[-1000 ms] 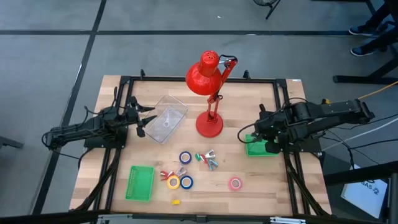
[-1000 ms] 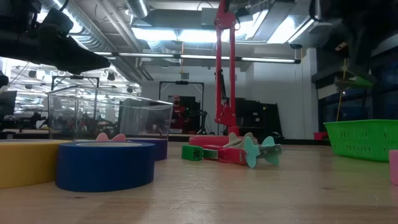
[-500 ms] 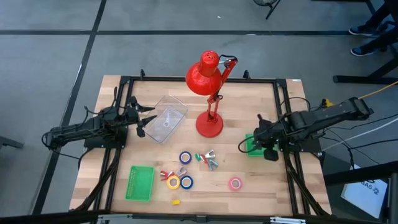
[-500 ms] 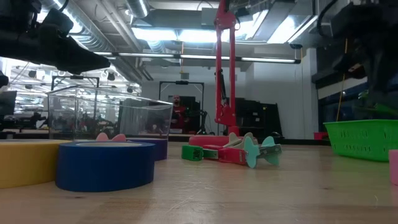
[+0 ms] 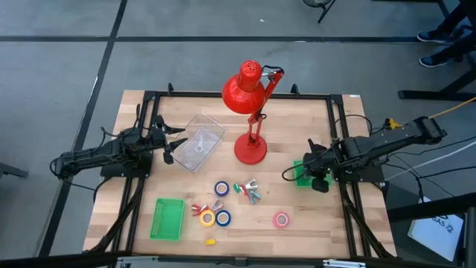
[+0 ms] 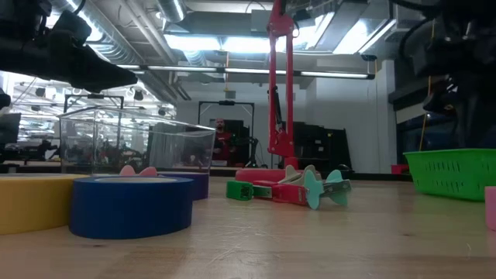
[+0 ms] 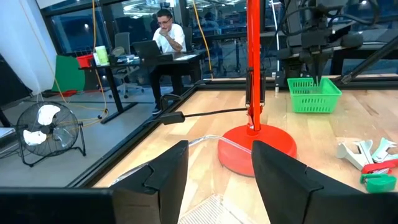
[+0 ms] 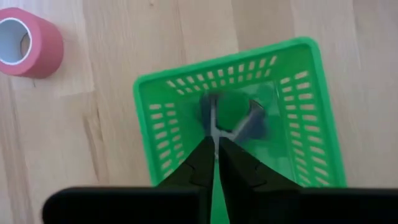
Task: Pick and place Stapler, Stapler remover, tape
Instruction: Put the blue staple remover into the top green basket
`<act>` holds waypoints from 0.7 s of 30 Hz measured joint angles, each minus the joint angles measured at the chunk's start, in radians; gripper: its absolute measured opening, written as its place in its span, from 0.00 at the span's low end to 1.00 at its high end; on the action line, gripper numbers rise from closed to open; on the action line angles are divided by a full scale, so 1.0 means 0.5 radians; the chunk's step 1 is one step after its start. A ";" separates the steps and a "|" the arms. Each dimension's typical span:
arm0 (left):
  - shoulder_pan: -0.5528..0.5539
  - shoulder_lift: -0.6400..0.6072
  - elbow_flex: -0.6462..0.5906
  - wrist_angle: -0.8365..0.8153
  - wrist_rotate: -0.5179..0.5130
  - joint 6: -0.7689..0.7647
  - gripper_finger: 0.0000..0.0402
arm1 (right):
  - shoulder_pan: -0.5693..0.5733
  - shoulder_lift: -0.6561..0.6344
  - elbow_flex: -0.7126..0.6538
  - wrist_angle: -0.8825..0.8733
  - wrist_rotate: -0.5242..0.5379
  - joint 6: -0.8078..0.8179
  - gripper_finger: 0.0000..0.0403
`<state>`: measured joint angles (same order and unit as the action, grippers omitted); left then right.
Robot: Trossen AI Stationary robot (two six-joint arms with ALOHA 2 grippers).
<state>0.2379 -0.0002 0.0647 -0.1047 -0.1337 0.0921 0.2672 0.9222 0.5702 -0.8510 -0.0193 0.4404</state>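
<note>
Found the right gripper (image 5: 314, 177) poised over the small green basket (image 5: 300, 179) at the right side of the table, pointing down into it. Saw its fingers (image 8: 202, 163) pressed almost together, with only a thin slit between them. Made out a blurred green and dark thing (image 8: 231, 112), probably a staple remover, at the fingertips inside the basket; could not tell whether the tips pinched it or merely stood over it. Noted the left gripper (image 5: 169, 146) at the left side of the table, beside the clear plastic box (image 5: 197, 141), fingers (image 7: 169, 177) spread wide and nothing between them. Counted the tape rolls lying loose on the wood in front of the red lamp (image 5: 251, 149): a blue roll (image 5: 222, 188) next to a cluster of staple removers (image 5: 249, 191), a yellow roll (image 5: 207, 218) touching a second blue roll (image 5: 222, 217), and a pink roll (image 5: 281, 219) off toward the right, near the basket. Spotted a second, larger green basket (image 5: 168, 218) near the front left. Compared with a second earlier: right arm stretched out lower and flatter, gripper brought down onto the basket and covering more of it; left arm, tape and removers unmoved.
</note>
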 joint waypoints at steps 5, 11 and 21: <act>0.000 0.000 0.000 0.000 0.000 0.000 0.43 | -0.013 0.000 0.024 0.024 0.000 0.093 0.07; 0.000 0.000 0.000 0.000 0.000 0.000 0.44 | -0.020 0.000 0.116 0.046 -0.005 0.151 0.09; 0.000 0.000 0.000 0.000 0.000 0.000 0.44 | -0.020 0.000 0.274 0.160 -0.021 0.115 0.31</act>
<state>0.2376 -0.0002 0.0647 -0.1047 -0.1337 0.0921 0.2573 0.9222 0.7070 -0.7708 -0.0297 0.4978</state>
